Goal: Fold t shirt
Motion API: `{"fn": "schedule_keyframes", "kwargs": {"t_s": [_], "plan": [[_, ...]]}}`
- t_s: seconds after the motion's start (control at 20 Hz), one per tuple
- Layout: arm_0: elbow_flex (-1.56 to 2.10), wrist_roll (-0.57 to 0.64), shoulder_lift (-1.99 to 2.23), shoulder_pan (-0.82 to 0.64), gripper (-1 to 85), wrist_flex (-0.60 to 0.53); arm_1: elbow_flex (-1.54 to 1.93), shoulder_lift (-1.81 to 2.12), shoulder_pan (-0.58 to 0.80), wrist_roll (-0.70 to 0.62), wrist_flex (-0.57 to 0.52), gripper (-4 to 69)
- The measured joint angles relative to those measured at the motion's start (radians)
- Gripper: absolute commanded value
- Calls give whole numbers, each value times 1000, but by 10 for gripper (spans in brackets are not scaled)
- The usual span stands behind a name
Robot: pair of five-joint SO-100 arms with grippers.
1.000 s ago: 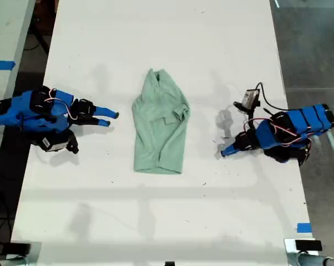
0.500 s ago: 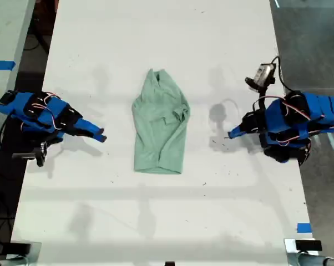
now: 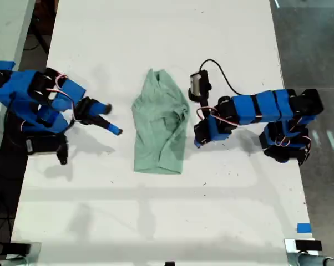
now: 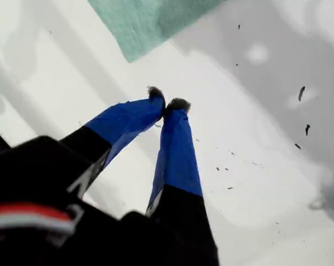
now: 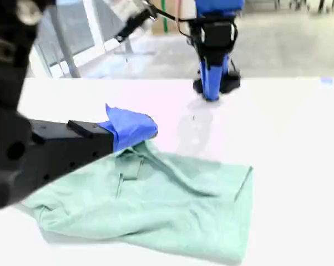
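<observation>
Limp, light t shirt [image 3: 160, 130] lies on the table [image 3: 156, 44] just ahead of my first pincer [image 4: 166, 104], clenched empty; I'd pinch its hem corner. My second pincer [image 5: 131, 127] hovers at its edge; it is wide open.

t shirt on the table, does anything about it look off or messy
The t shirt lies lengthwise mid-table, already folded narrow but unevenly: it is wrinkled, the collar end bunches to a point, and a flap sticks out along the edge on the exterior view's right. No tear or stain shows. Neither gripper touches it.

no readable text, labels or numbers
</observation>
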Motion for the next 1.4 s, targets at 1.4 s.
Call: {"fn": "schedule_keyframes", "kwargs": {"t_s": [1.4], "plan": [[78, -121, -647, 28, 0, -387, -153, -446, -58, 28, -249, 259]]}}
